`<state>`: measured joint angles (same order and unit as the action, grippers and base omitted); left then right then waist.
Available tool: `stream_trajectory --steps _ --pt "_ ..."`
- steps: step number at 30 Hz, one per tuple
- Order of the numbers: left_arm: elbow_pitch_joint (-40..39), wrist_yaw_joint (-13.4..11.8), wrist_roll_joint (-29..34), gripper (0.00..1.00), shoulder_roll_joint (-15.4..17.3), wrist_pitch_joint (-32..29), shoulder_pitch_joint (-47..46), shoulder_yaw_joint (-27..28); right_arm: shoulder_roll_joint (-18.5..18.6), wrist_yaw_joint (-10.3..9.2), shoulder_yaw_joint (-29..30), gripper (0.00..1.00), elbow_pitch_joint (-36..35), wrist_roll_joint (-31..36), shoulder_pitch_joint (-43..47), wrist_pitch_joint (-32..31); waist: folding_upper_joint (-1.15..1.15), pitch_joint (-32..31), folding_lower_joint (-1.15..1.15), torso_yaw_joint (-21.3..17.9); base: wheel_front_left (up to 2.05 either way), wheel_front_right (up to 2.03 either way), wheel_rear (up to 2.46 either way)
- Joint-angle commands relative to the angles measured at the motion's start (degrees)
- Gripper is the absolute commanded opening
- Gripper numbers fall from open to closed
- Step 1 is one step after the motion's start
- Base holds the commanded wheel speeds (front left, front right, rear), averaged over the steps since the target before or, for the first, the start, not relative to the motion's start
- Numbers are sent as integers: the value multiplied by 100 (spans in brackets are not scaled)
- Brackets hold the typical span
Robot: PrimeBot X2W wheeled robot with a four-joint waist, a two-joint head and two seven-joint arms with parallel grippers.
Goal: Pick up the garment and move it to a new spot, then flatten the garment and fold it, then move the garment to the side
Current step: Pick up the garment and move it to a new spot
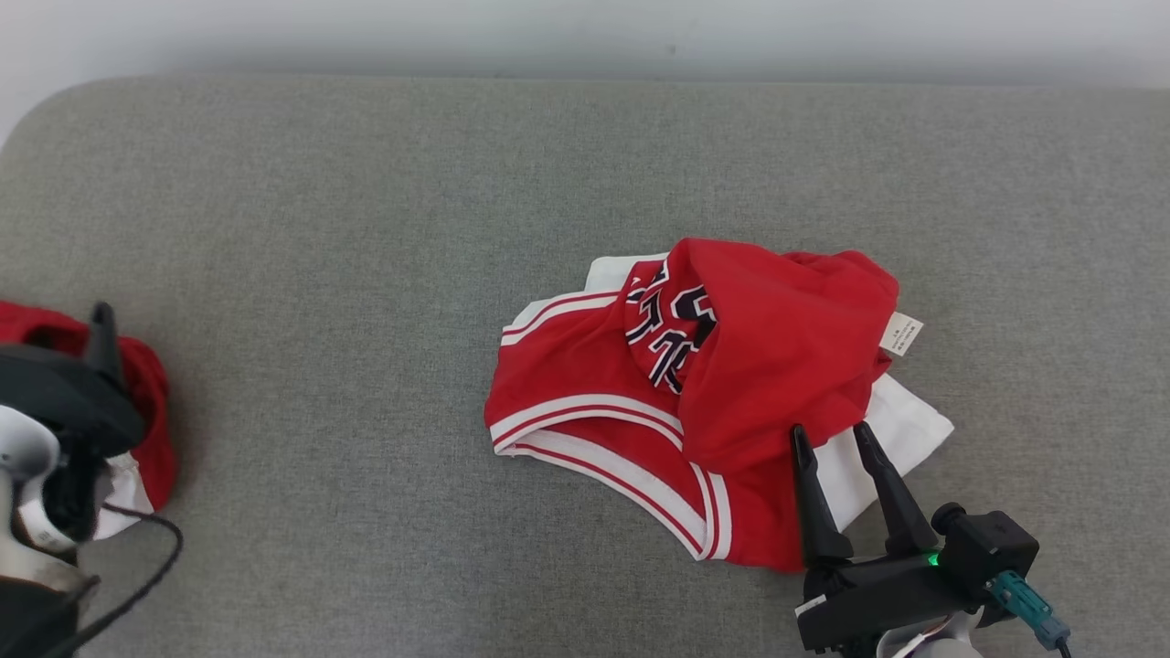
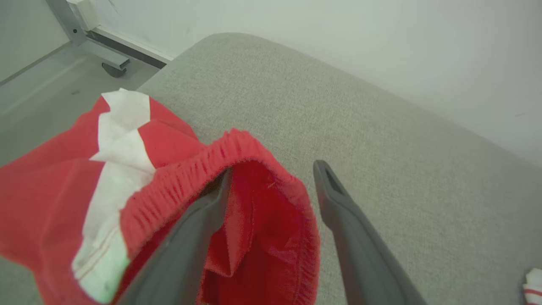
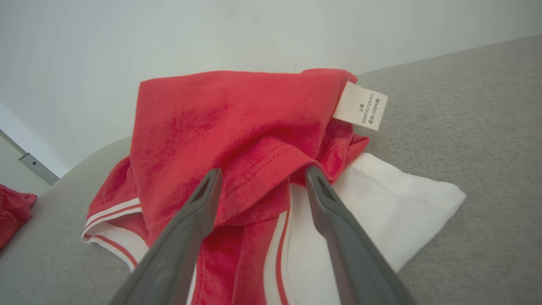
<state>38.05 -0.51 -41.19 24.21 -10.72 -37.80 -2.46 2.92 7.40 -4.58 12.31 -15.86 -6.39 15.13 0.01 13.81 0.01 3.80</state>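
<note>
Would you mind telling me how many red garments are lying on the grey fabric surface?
2. One crumpled red-and-white jersey lies right of centre; one bunched red garment with an elastic waistband sits at the far left edge. The centre heap may hide another piece.

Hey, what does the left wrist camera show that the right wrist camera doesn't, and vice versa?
Left wrist view: the gathered elastic waistband of a red and white cloth garment, lying over one finger of the open left hand. Right wrist view: a white printed care label on the crumpled red jersey, with the open right hand at its hem. Both: the grey woven fabric surface and the pale wall.
</note>
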Motion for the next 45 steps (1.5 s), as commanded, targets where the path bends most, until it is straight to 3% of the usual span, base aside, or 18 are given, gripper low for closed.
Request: stream_trajectory --steps 1,6,10,15,20,28,30,35,42,45 --pt "85 -5 92 100 15 -58 107 -50 -8 17 6 100 -2 48 12 3 -1 -108 -1 -14 0 0 0" --pt "105 152 232 100 -60 -68 373 -334 -8 18 66 100 57 -53 150 3 -1 -513 -1 29 0 0 0" --pt "-313 142 551 100 -90 434 765 -544 -8 17 152 100 104 -116 349 3 -1 -909 -1 103 0 0 0" --pt "-1379 -277 1000 100 -399 1496 1748 -758 -11 17 414 100 135 -117 705 3 -1 -1457 -1 200 0 0 0" --pt "-2201 -619 1385 100 -697 2270 2574 -972 -9 17 609 100 56 -29 786 3 -1 -1614 -1 129 0 0 0" --pt "-3228 -992 1937 100 -1219 2591 3462 -736 -8 17 792 100 -11 115 800 3 -1 -1641 -1 -244 0 0 0" --pt "-3477 -961 2031 100 -1454 2590 3781 -610 -7 17 820 100 -6 174 839 3 -1 -1628 -1 -373 0 0 0" --pt "-3627 -580 2390 100 -1805 2594 4204 -467 -8 17 788 100 1 470 914 3 -1 -1595 -1 -647 0 0 0" --pt "-3209 -255 2685 100 -2022 2594 4375 -298 -8 17 709 100 49 834 1024 4 -1 -1577 -1 -902 0 0 0" --pt "-2878 -226 2689 100 -2055 2594 4378 -197 -9 17 631 100 106 950 1038 -25 -1 -1577 -1 -938 0 0 0"
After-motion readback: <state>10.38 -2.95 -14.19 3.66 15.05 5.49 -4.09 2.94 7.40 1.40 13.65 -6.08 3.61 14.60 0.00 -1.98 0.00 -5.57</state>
